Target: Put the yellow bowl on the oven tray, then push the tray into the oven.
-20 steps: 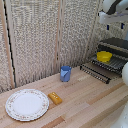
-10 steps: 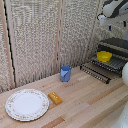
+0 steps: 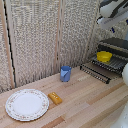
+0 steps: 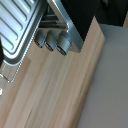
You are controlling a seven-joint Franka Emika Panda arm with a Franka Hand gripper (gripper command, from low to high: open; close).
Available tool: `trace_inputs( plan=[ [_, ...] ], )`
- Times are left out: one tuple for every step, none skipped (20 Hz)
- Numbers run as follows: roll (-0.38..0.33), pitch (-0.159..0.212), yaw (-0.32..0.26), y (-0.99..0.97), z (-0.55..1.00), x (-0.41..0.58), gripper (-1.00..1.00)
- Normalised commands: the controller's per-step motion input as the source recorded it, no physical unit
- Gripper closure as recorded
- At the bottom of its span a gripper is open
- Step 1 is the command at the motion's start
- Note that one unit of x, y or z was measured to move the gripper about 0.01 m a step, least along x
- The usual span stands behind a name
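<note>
We cannot see our jaws. The yellow dish [image 3: 104, 56] sits on the baking sheet [image 3: 116, 63]; next we grab its rim.

Soft even indoor light, faint shadows, both views low-resolution and blurry, wrist view softest

Pale matt wooden table [image 3: 90, 100], shiny ribbed metal baking sheet [image 3: 102, 67], glossy yellow dish [image 3: 104, 56], brushed-metal oven [image 4: 70, 25]
</note>
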Motion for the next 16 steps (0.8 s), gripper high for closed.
trace_inputs(
  plan=[
    [-0.285, 0.153, 0.181, 0.20, -0.45, 0.000, -1.00],
    [-0.289, 0.137, 0.186, 0.19, -0.47, 0.043, -1.00],
    [-0.292, 0.123, 0.192, 0.18, -0.49, 0.077, -1.00],
    [-0.291, 0.117, 0.195, 0.17, -0.50, 0.094, -1.00],
    [-0.290, 0.111, 0.200, 0.16, -0.50, 0.100, -1.00],
    [-0.292, 0.109, 0.203, 0.15, -0.51, 0.109, -1.00],
    [-0.292, 0.105, 0.204, 0.15, -0.51, 0.114, -1.00],
    [-0.292, 0.103, 0.206, 0.15, -0.52, 0.126, -1.00],
    [-0.294, 0.099, 0.206, 0.15, -0.52, 0.131, -1.00],
    [-0.292, 0.086, 0.212, 0.14, -0.54, 0.169, -1.00],
    [-0.288, 0.083, 0.220, 0.13, -0.54, 0.174, -1.00],
    [-0.286, 0.084, 0.222, 0.12, -0.54, 0.169, -1.00],
    [-0.284, 0.087, 0.224, 0.12, -0.53, 0.154, -1.00],
    [-0.277, 0.099, 0.227, 0.10, -0.51, 0.120, -1.00],
    [-0.275, 0.105, 0.228, 0.09, -0.49, 0.086, -1.00],
    [-0.269, 0.116, 0.227, 0.09, -0.47, 0.063, -1.00]
  ],
)
